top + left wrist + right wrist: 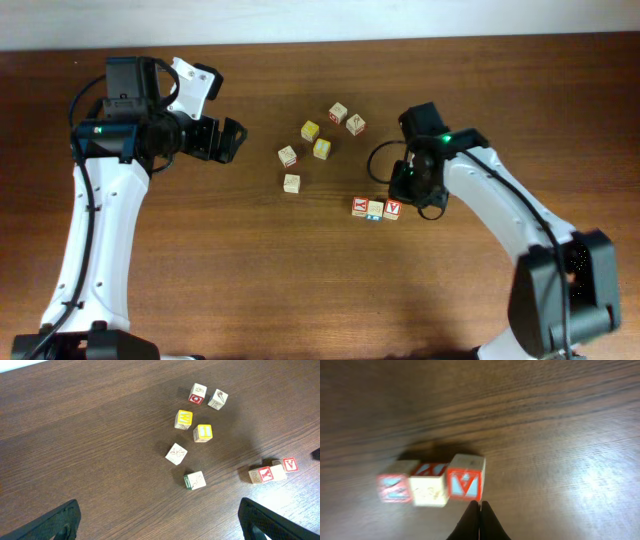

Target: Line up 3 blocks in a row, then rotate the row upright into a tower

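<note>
Judging by layout, progress unclear: nothing shows which cubes are turned and which are left. Three blocks (pixel 375 208) lie in tight row, sides touching, on bench (pixel 200 260), near right arm and apart from loose group of other cubes (pixel 315 140). Right end effector (pixel 480 510) fully closed, holds nothing, tips just beside end block (pixel 465 482) with red-framed letter; probably set for nudging it round. Left end effector (pixel 236 138) wide open, empty, well apart from row. All three turns may be outstanding.
</note>
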